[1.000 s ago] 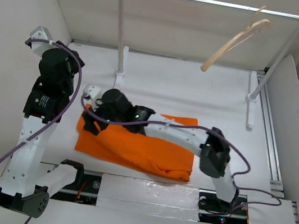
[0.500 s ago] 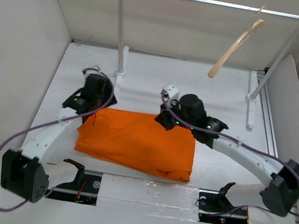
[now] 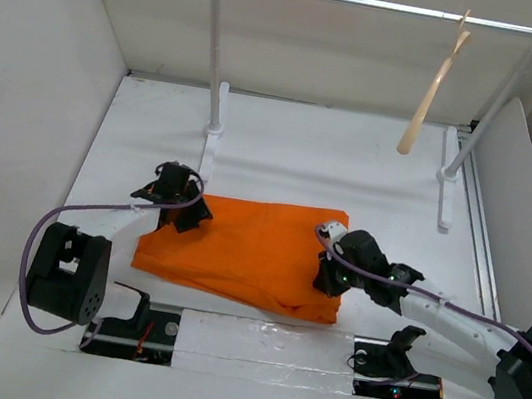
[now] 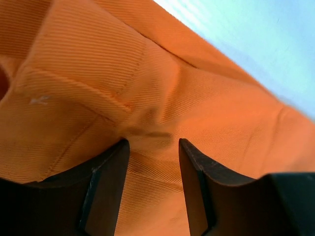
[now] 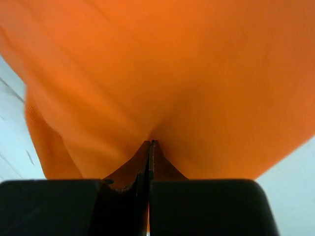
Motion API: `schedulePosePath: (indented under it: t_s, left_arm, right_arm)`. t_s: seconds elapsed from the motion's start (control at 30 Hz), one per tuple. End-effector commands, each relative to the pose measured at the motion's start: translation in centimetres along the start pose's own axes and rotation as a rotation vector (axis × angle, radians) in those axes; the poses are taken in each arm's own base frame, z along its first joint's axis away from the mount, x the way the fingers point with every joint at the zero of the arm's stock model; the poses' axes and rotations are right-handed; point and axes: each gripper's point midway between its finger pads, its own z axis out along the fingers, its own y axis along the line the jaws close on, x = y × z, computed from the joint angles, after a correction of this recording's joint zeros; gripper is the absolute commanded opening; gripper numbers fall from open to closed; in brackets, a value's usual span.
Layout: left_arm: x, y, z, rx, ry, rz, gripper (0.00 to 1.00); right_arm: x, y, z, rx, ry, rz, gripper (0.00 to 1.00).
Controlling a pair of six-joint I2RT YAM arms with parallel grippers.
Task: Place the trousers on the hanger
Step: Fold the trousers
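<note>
The orange trousers (image 3: 238, 251) lie folded flat on the white table, filling both wrist views (image 4: 147, 73) (image 5: 172, 64). My left gripper (image 3: 185, 219) rests on their far left corner. In the left wrist view its gripper (image 4: 151, 142) has the jaws apart, with flat fabric and a small crease between the tips. At the trousers' right edge, my right gripper (image 3: 325, 275) is shut. In the right wrist view its gripper (image 5: 151, 142) has the tips together, and the cloth puckers into them. The pale wooden hanger (image 3: 433, 89) hangs edge-on from the rail, far from both grippers.
A silver rail (image 3: 378, 5) on two white posts (image 3: 212, 59) (image 3: 494, 104) spans the back of the table. White walls close in the left, back and right sides. The arm bases sit at the near edge.
My left arm came down from the left onto the trousers' far left corner. The right arm swept from their left end to the right edge and shut. The hanger swung to edge-on.
</note>
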Motion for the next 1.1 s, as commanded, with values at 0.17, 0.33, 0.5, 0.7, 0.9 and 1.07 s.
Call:
schedulePosePath:
  t_s: [0.17,0.33,0.5,0.7,0.9,1.07]
  left_arm:
    - [-3.2,4.3,1.1,-0.055,-0.068,-0.253,0.43]
    - [-7.2,1.2,-0.1,0.016,-0.149,-0.231,0.43]
    - [-11.0,-7.4,-5.0,0.189,-0.268,0.031,0.40]
    - [0.3,-15.0,-6.6,0.324,-0.075,0.413,0.00]
    - [9.8,-10.1,-3.7,0.304,0.197,0.299,0.00]
    - [9.5,-6.1,-1.5,0.219,0.222,0.193,0.00]
  right_arm:
    - [7.3,-0.1,0.6,0.017,0.107,0.205,0.00]
    - [3.7,0.1,0.1,0.021,0.026,0.172,0.05]
    - [-6.1,-2.8,-1.4,0.127,-0.096,0.057,0.47]
    - [-11.1,-11.3,-1.4,0.298,-0.185,0.106,0.57]
    - [-10.9,-15.5,1.5,0.317,-0.120,0.181,0.60]
    - [-13.5,-16.4,3.7,0.263,-0.204,0.194,0.11]
